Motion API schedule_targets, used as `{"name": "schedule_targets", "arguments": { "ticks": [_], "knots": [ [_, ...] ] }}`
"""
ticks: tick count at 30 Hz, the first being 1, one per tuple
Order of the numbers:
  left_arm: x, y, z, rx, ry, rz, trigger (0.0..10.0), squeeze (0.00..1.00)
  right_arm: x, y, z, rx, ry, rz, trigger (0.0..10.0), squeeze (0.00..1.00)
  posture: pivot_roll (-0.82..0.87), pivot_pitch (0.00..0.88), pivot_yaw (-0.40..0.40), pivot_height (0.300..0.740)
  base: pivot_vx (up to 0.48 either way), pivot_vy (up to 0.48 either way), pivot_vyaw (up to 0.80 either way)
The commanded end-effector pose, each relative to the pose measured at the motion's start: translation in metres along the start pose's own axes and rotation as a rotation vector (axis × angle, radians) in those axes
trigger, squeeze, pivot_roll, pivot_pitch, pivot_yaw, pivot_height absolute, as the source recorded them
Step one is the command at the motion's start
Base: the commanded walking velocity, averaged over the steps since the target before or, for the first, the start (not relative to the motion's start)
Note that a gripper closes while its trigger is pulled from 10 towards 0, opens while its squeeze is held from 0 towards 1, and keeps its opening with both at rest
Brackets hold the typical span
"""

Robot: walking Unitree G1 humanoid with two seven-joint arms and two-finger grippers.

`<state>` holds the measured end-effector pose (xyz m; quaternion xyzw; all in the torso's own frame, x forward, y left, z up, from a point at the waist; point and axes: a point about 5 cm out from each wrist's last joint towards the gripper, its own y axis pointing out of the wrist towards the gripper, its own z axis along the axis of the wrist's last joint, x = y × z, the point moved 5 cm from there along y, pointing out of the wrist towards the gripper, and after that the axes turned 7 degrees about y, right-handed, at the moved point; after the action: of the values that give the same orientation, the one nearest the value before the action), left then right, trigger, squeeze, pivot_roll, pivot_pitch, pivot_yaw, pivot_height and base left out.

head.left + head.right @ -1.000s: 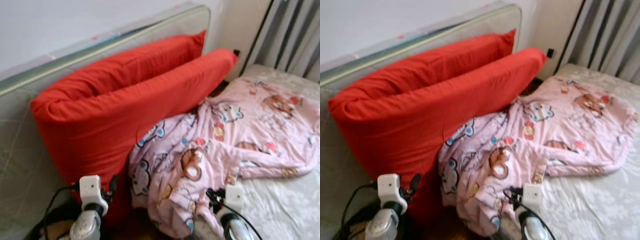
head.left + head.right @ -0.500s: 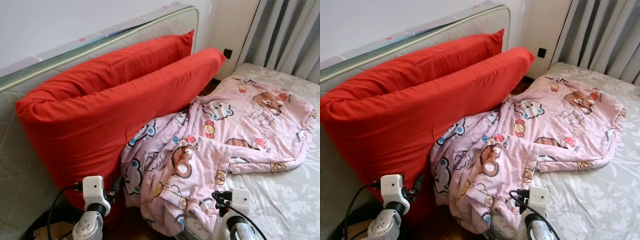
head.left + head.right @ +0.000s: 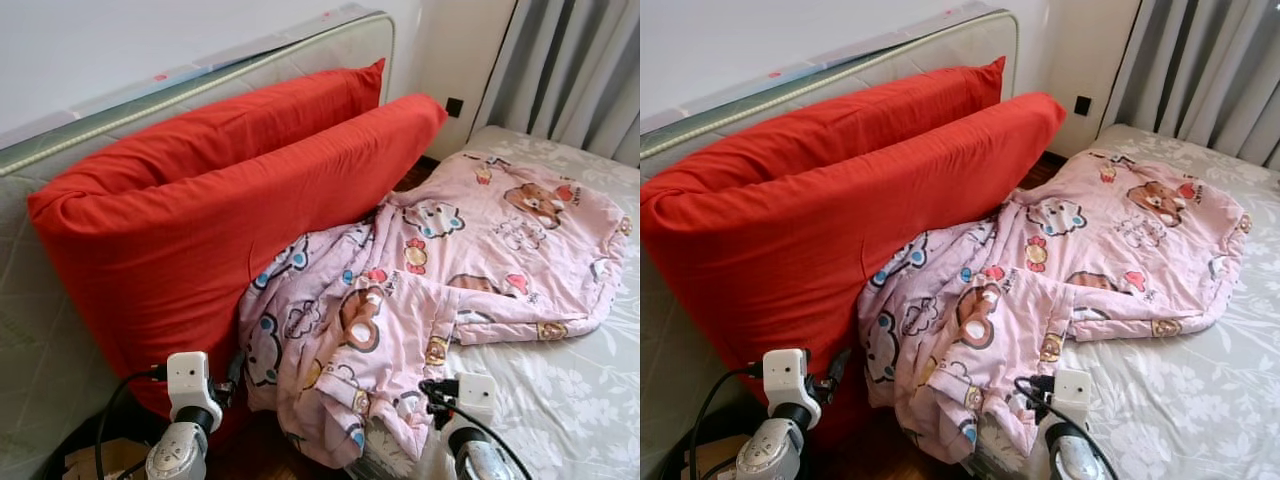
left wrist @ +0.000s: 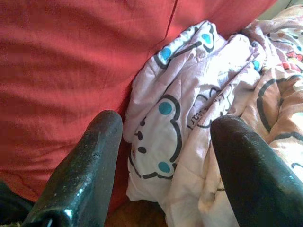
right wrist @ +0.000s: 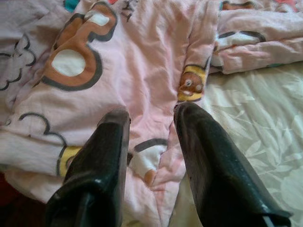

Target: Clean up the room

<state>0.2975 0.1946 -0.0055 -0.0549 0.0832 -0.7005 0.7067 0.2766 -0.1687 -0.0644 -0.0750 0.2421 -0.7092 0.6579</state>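
A pink quilt (image 3: 430,270) printed with cartoon bears lies crumpled on the bed (image 3: 560,400), and its near end hangs over the bed's left edge. One big red cushion (image 3: 200,220), folded double, leans against an upright mattress (image 3: 50,340) on the left. My left gripper (image 4: 165,122) is open, pointing at the seam where the quilt (image 4: 189,109) meets the red cushion (image 4: 61,61), and holds nothing. The right gripper (image 5: 152,112) is open too, just above the quilt (image 5: 142,61) near the bed's edge. Both arms, left (image 3: 180,450) and right (image 3: 470,450), are low at the front.
Grey curtains (image 3: 580,70) hang at the back right, and a wall socket (image 3: 455,106) sits beside them. A dark strip of wooden floor (image 3: 265,455) runs between the cushion and the bed. Cardboard (image 3: 95,462) lies on the floor at the lower left.
The head view has shifted and gone from blurred to sharp, so the camera has moved. The quilt, the cushion and both arms keep much the same places.
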Motion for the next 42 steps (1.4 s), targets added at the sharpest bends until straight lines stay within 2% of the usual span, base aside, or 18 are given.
{"name": "schedule_targets", "arguments": {
  "ticks": [1,5,12,27,31,36,42],
  "knots": [
    [-0.001,-0.001,-0.001,-0.008,-0.001,0.005,10.0,0.0,-0.005,-0.001,-0.003,-0.009,-0.013,0.018,10.0,0.0,0.04,0.043,0.005,0.679,0.0,0.0,0.0],
    [-0.001,-0.001,-0.001,-0.008,-0.002,0.004,10.0,0.0,-0.002,-0.003,-0.01,-0.044,-0.023,0.011,10.0,0.0,0.04,0.044,0.005,0.679,0.0,0.0,0.0],
    [0.0,-0.001,-0.001,-0.009,-0.001,0.002,10.0,0.0,0.0,-0.007,-0.013,-0.032,-0.007,0.025,10.0,0.0,0.04,0.039,0.007,0.659,0.0,0.0,0.0],
    [0.002,-0.001,-0.001,-0.009,-0.001,-0.011,10.0,0.0,0.017,-0.024,-0.044,-0.158,-0.025,0.008,10.0,0.0,0.04,0.021,0.01,0.659,0.0,0.0,0.0],
    [0.003,-0.001,-0.002,-0.013,0.0,-0.015,10.0,0.0,0.003,-0.014,-0.036,-0.161,-0.034,0.047,10.0,0.0,0.04,0.025,0.01,0.634,0.0,0.0,0.0],
    [0.004,-0.001,-0.002,-0.013,-0.004,-0.015,10.0,0.0,0.004,-0.015,-0.038,-0.16,-0.02,0.05,10.0,0.0,0.04,0.035,0.01,0.634,0.0,0.0,0.0],
    [0.004,-0.001,-0.001,-0.007,-0.013,-0.015,10.0,0.0,-0.002,-0.013,-0.032,-0.133,-0.016,0.066,10.0,0.0,0.04,0.038,0.009,0.634,0.0,0.0,0.0]
  ]
}}
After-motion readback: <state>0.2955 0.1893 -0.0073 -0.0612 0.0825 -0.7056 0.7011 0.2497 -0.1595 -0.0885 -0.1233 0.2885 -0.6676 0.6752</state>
